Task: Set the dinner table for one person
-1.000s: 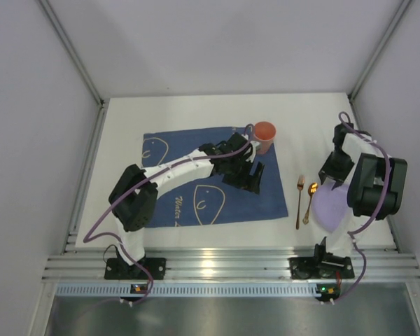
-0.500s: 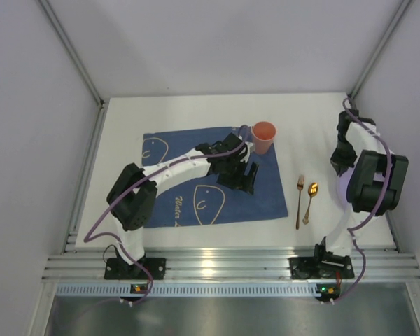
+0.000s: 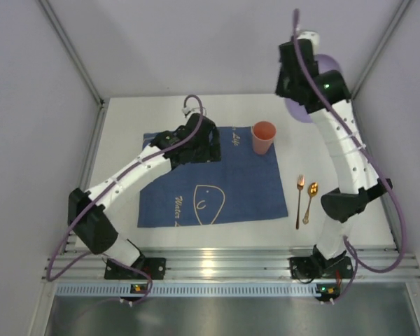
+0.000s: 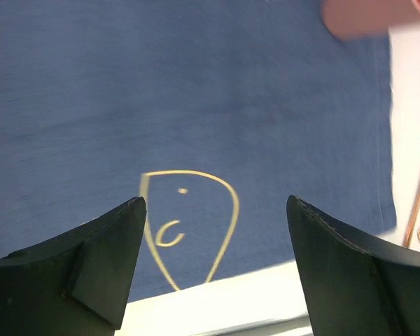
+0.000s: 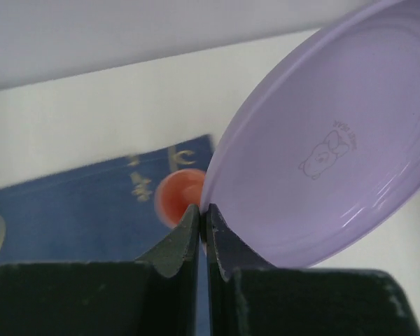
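Note:
My right gripper (image 5: 201, 210) is shut on the rim of a lilac plate (image 5: 336, 154), which tilts in the air. In the top view the plate (image 3: 327, 68) hangs high over the far right of the white dinner table (image 3: 126, 119), partly hidden by the right wrist. An orange cup (image 3: 264, 136) stands at the far right corner of the dark blue placemat (image 3: 217, 189). A gold fork (image 3: 299, 199) and spoon (image 3: 311, 199) lie side by side to the right of the mat. My left gripper (image 4: 217, 203) hovers open and empty over the placemat (image 4: 196, 105).
A ribbed aluminium rail (image 3: 231, 266) runs along the near edge by the arm bases. Grey walls with metal posts close in the table on three sides. The left arm (image 3: 133, 175) stretches across the mat's left half.
The right gripper shut on the plate and swung it up from the table's right side to high at the back. The left gripper drew away from the cup toward the mat's far left.

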{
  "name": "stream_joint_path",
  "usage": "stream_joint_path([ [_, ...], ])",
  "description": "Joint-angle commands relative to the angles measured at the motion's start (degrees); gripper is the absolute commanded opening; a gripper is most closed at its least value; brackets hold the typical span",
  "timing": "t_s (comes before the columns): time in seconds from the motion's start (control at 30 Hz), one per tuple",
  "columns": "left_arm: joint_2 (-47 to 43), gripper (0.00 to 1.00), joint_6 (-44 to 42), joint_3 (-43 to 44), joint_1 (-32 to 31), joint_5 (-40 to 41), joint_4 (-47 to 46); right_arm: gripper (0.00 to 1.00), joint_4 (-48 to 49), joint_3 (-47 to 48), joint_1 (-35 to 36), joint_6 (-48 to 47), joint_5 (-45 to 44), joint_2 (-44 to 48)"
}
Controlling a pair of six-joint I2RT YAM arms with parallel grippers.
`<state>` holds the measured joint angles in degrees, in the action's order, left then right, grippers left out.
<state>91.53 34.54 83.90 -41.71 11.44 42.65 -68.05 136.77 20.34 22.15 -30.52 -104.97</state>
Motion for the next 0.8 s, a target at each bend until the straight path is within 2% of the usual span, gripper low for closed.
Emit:
stream_joint_path([
  [0.0,-8.01,0.87,7.46,1.45,1.8,20.7,10.58,0.0,-1.93,0.45,14.95,-3.33,0.37,2.4],
  [0.03,-11.42,0.87,9.56,0.92,2.07,23.77,12.17,0.0,3.14,-1.4,23.09,-6.74,0.72,3.1],
  [0.07,-13.28,0.88,10.88,-0.13,2.51,28.76,14.45,0.0,5.02,-2.81,26.73,-7.99,0.12,2.84],
  [0.13,-19.35,0.88,14.56,-1.71,3.13,33.62,19.29,0.0,7.67,-4.32,33.76,-9.32,1.69,0.49],
  [0.23,-27.35,0.88,19.58,-4.88,3.57,38.47,26.06,0.0,8.37,-4.84,37.92,-8.8,7.48,-3.91],
  [0.33,-32.54,0.87,27.56,-6.2,3.83,40.06,35.87,0.0,12.14,-9.66,39.69,-7.92,12.32,-5.94],
  [0.47,-37.9,0.85,34.97,-8.39,3.75,38.4,43.72,0.0,17.68,-17.05,40.04,-5.19,19.87,-8.4],
  [0.6,-46.06,0.8,35.59,-9.89,3.92,35.23,43.74,0.0,21.72,-22.85,40.31,-3.61,21.82,-14.02],
  [0.77,-48.46,0.8,32.96,-10.16,3.83,32.34,43.74,0.0,26.12,-24.27,40.39,-2.2,27.08,-17.9],
])
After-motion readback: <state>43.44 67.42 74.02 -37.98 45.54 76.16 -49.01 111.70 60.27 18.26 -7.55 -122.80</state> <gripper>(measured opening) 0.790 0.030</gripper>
